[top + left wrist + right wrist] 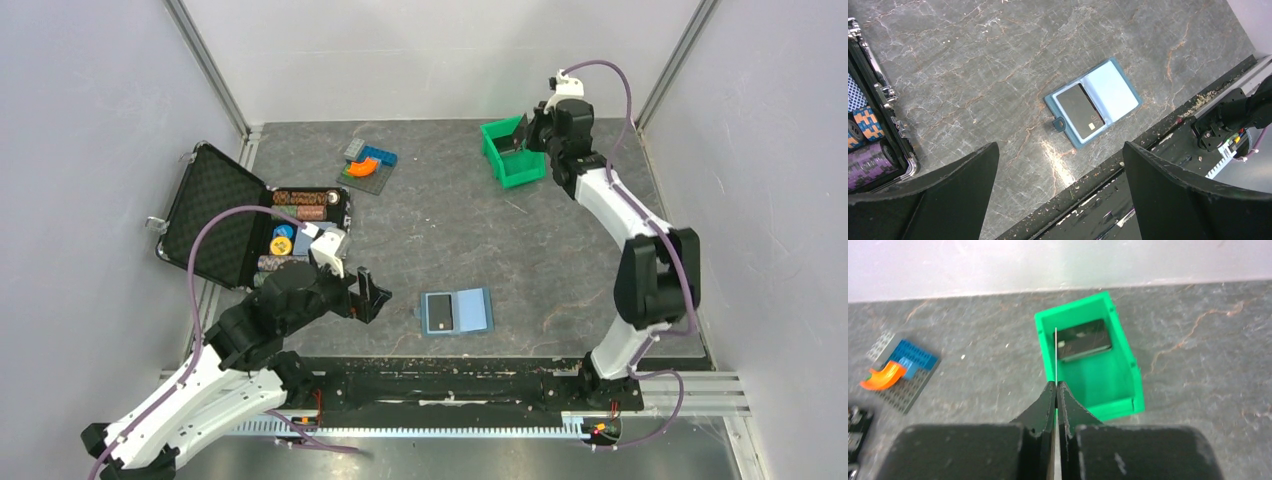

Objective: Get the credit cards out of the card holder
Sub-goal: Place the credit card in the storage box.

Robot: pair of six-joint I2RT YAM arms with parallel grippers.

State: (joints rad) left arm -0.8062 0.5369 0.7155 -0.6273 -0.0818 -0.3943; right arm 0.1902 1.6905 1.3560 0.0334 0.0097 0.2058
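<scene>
1 credit card [1055, 355] is pinched edge-on in the right gripper [1056, 384]; with the green bin [1108, 409] below it, release is judged due next

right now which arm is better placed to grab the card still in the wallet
Left. The left claw is open beside the card holder, which holds one credit card. The right claw is over the far green bin, shut on another card.

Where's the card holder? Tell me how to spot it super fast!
Look at the grey stone table, near the middle of its front edge. A small blue card holder lies open and flat there, alone. Unlike the black case and green bin, it looks like a little book with a dark card inside.
</scene>
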